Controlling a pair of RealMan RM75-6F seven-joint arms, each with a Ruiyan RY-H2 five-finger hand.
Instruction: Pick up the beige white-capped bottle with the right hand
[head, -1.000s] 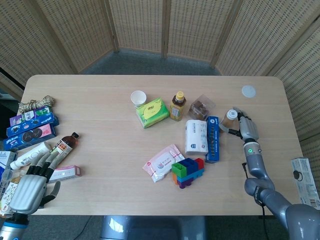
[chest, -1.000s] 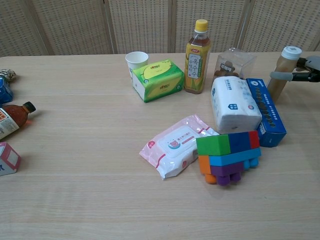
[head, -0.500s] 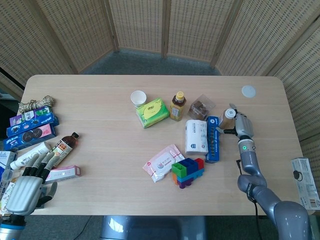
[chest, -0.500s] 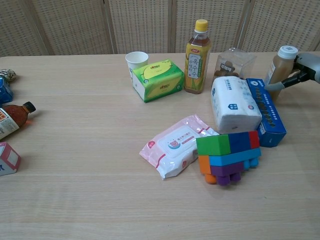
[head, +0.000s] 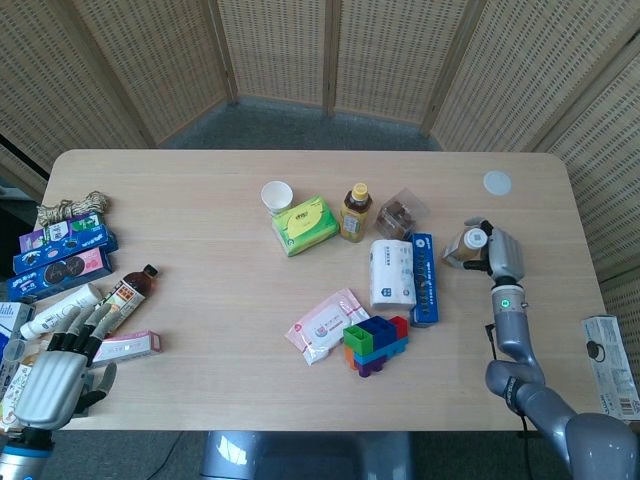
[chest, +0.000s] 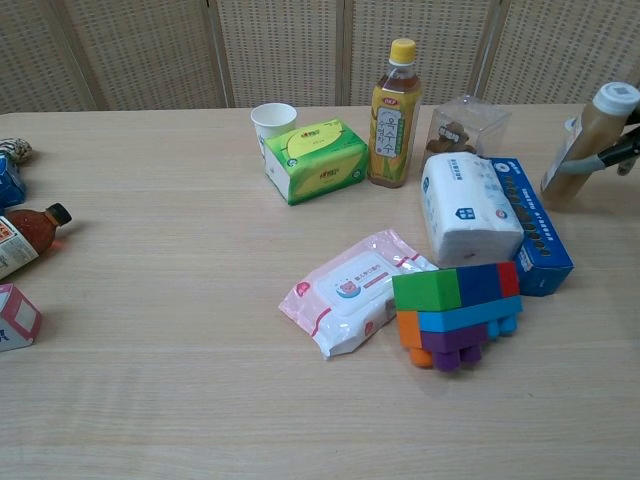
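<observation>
My right hand (head: 497, 252) grips the beige white-capped bottle (chest: 590, 143), which tilts within its fingers (chest: 606, 156), just beside the blue box (chest: 534, 224).

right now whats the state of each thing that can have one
beige white-capped bottle: capped, tilted, held by the right robot hand
left robot hand: open, holding nothing
yellow-capped drink bottle: upright, capped
paper cup: upright, open top
dark-capped bottle: lying on its side, capped
wet wipes pack: lying flat, flap closed
</observation>
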